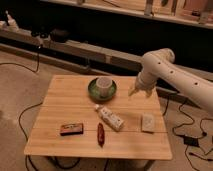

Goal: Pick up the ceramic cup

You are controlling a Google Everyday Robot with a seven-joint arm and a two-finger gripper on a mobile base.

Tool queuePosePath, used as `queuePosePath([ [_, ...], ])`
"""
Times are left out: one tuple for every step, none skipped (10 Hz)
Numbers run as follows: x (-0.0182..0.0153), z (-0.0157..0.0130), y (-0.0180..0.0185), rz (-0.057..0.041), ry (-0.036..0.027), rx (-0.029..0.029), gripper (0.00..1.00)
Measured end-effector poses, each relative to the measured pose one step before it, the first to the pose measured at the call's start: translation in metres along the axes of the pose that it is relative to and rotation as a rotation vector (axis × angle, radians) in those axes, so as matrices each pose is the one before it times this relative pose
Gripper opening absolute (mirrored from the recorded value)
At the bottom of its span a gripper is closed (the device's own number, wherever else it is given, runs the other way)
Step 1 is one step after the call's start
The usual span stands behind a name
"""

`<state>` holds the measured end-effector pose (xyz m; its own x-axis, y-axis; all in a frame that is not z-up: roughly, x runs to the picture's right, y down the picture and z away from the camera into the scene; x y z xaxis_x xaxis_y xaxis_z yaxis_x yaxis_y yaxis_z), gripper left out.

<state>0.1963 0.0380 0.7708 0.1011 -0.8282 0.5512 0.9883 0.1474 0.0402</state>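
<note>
Camera view: ceramic cup (103,85) sits upright inside green dish (92,92), far centre of table (55,107). Gripper (140,93) hangs right of the dish, near the table's far right edge, fingers apparently spread, holding nothing, touching nothing.

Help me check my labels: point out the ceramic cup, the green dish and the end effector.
ceramic cup (103,85), camera view, on its off-white side wall.
green dish (92,91), camera view, on its left rim.
end effector (140,92), camera view, at the arm's tip, above the right rear edge of the table (65,102).
</note>
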Motion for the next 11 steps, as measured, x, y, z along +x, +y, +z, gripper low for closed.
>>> queuePosePath([
  [-0.00016,0.00003,-0.00018,0.00034,-0.00055,0.00081,0.62],
  [0.00006,-0.00003,-0.00002,-0.00011,0.00014,-0.00008,0.62],
  [0.00013,0.00000,0.00026,-0.00026,0.00053,-0.00089,0.62],
  [-0.00021,0.00001,-0.00033,0.00044,-0.00082,0.00128,0.62],
  [0.00008,0.00000,0.00011,-0.00017,0.00028,-0.00040,0.62],
  [0.00013,0.00000,0.00023,-0.00028,0.00053,-0.00091,0.62],
  [-0.00003,-0.00001,-0.00008,0.00005,-0.00012,0.00024,0.62],
  [-0.00013,0.00000,-0.00023,0.00022,-0.00049,0.00086,0.62],
  [0.00006,0.00000,0.00012,-0.00010,0.00024,-0.00044,0.62],
  [0.00087,-0.00056,-0.00051,0.00044,0.00118,0.00104,0.62],
  [0.00236,-0.00062,-0.00076,0.00284,0.00244,0.00389,0.62],
])
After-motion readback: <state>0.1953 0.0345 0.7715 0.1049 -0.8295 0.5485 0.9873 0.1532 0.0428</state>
